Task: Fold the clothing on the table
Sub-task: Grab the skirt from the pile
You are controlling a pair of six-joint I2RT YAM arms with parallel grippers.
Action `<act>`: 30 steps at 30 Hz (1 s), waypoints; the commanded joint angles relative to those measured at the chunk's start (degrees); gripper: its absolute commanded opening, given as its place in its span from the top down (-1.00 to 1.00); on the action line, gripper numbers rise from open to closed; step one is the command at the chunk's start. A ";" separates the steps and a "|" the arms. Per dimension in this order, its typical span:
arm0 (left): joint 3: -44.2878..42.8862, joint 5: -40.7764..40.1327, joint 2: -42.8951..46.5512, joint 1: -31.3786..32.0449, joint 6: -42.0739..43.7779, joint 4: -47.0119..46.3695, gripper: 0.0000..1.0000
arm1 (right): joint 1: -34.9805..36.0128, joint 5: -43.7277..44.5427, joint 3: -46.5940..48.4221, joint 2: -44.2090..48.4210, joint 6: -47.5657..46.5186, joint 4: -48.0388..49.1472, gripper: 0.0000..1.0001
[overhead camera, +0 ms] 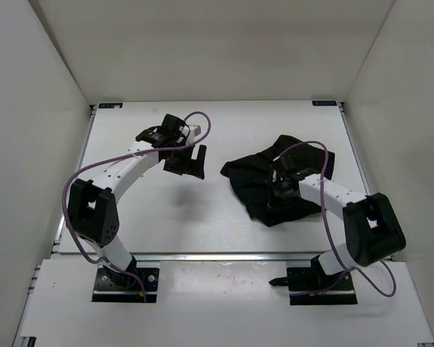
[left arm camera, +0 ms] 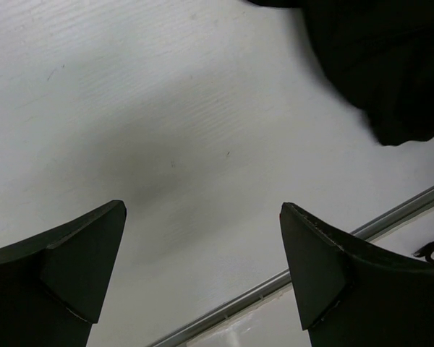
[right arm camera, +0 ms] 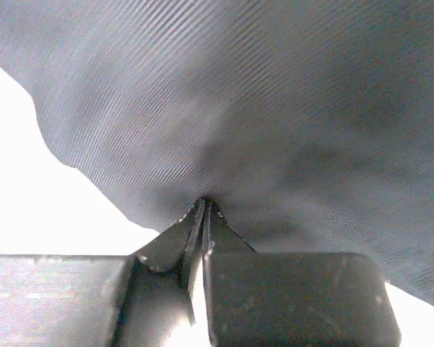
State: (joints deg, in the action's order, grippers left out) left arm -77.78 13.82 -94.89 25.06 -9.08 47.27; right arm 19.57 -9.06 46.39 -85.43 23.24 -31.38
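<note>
Your right gripper [right arm camera: 205, 206] has its jaws shut on nothing, just over the clothing [overhead camera: 249, 177], and the ribbed black fabric lies smooth beyond the fingertips, so you have no hold to work from yet. The clothing lies in a rumpled heap on the right-centre of the table [overhead camera: 166, 224], far from flat, so I'd judge the step in hand is spreading it out before any fold. Open the jaws, pinch the fabric and lift it slowly, only high enough for the heap to unroll under its own weight. A quick pull would likely drag the whole bundle across the table instead of opening it. From the wrist view you cannot tell whether one layer or several will be caught, so watch the overhead view as you raise it. If the whole lump comes up together, set it down and take an edge instead. Your left gripper [overhead camera: 188, 160] hangs over bare table with its jaws wide apart, near the left side of the clothing, holding nothing. Bring it to the near-left edge of the heap and take a second corner, so the two arms can draw the fabric taut between them and lay it flat.
</note>
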 commanded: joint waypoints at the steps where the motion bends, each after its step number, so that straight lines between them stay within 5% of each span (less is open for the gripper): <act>1: -2.21 2.96 0.23 1.22 -0.67 -2.44 -0.97 | 4.51 -4.39 -1.13 6.57 5.75 -0.60 0.99; 4: -3.69 3.84 -1.17 2.18 -0.33 -2.79 -0.98 | -1.27 -5.43 -1.83 12.19 5.32 -3.59 0.34; 10: -8.00 4.63 -5.12 3.24 -0.85 -2.53 -0.98 | -24.81 -11.85 -2.36 26.71 -2.65 -4.31 -0.31; 15: -10.28 5.16 -6.62 3.94 -0.85 -2.18 -0.97 | -30.99 -6.51 -2.36 23.92 -9.09 -8.52 -0.42; 30: -7.65 5.78 -4.86 2.09 -0.67 -2.44 -0.97 | -27.31 -2.63 -11.32 16.88 -10.77 -0.62 -0.38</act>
State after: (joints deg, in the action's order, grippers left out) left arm -85.86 17.96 -102.74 27.40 -9.93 45.82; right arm -7.90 -12.43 35.27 -67.55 14.15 -35.18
